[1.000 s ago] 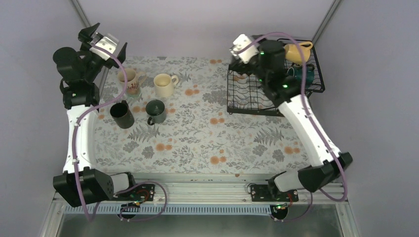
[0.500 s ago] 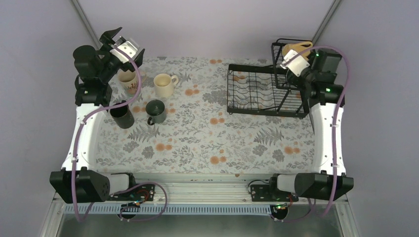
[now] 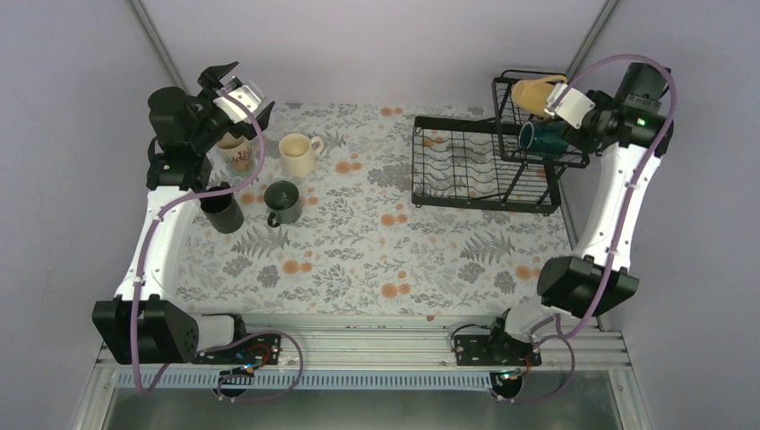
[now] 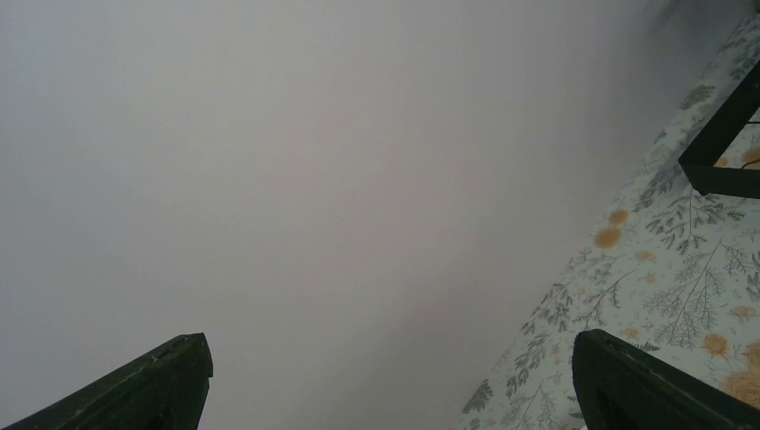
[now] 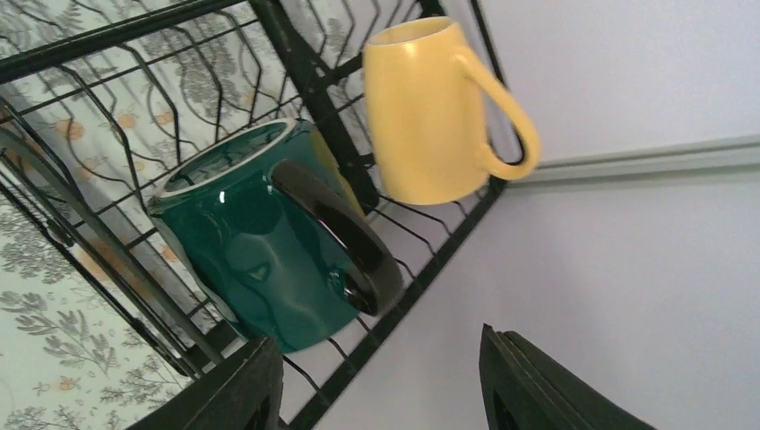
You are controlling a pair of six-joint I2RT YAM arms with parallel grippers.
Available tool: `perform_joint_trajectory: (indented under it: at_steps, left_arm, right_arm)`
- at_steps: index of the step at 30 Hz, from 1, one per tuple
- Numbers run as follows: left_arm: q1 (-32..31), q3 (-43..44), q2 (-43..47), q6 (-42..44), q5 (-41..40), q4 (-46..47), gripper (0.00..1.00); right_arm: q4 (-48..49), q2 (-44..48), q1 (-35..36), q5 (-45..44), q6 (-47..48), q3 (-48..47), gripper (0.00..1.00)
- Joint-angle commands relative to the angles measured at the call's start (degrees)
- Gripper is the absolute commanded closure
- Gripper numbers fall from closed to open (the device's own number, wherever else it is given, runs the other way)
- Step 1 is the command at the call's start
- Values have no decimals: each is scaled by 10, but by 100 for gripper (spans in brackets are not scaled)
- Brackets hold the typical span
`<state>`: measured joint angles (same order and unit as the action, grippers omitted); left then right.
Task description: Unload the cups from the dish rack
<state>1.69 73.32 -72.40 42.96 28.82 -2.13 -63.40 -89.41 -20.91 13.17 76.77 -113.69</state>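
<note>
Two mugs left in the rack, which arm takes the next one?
Right: the right tool is closing beside the teal mug and yellow mug in the dish rack; the left tool is across the table.

Upper right, the black wire dish rack (image 3: 457, 167) holds a yellow mug (image 3: 534, 93) and a teal mug (image 3: 538, 137); cream mug (image 3: 298, 155), printed mug (image 3: 237, 152), grey-green mug (image 3: 283, 203) and black mug (image 3: 221, 209) cluster upper left.

Teal mug (image 5: 255, 260) was glossy glazed ceramic, reflective. Yellow mug (image 5: 417, 116) was smooth, softer sheen. Dish rack (image 3: 457, 163) was black coated wire, matt. Table cover (image 3: 358, 255) looked matt, floral-printed cloth.
</note>
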Motion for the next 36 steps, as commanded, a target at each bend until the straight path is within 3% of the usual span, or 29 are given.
perform_joint_trajectory:
  at_steps: [1, 13, 23, 29, 31, 34, 36]
  left_arm:
    - [-4, -9, -6, 13, 13, 15, 0]
    - [-4, -47, -15, 16, 10, 52, 0]
    - [-4, -62, -22, 18, 6, 65, 0]
    - [-4, -70, -24, 17, 4, 70, 0]
    - [-4, -70, -24, 16, 4, 69, 0]
    - [-4, -68, -25, 16, 4, 67, 0]
    - [-4, -67, -26, 15, 5, 66, 0]
  right_arm:
    - [-63, -31, -11, 39, 22, -28, 43]
    - [6, -81, -11, 7, 14, -13, 59]
    - [94, -78, -9, 15, -12, 39, 62]
    - [107, -111, -5, 24, -51, 13, 64]
    - [121, -110, -5, 34, -58, 16, 68]
    - [140, -106, -2, 50, -66, 25, 82]
    - [152, -103, 3, 51, -69, 35, 85]
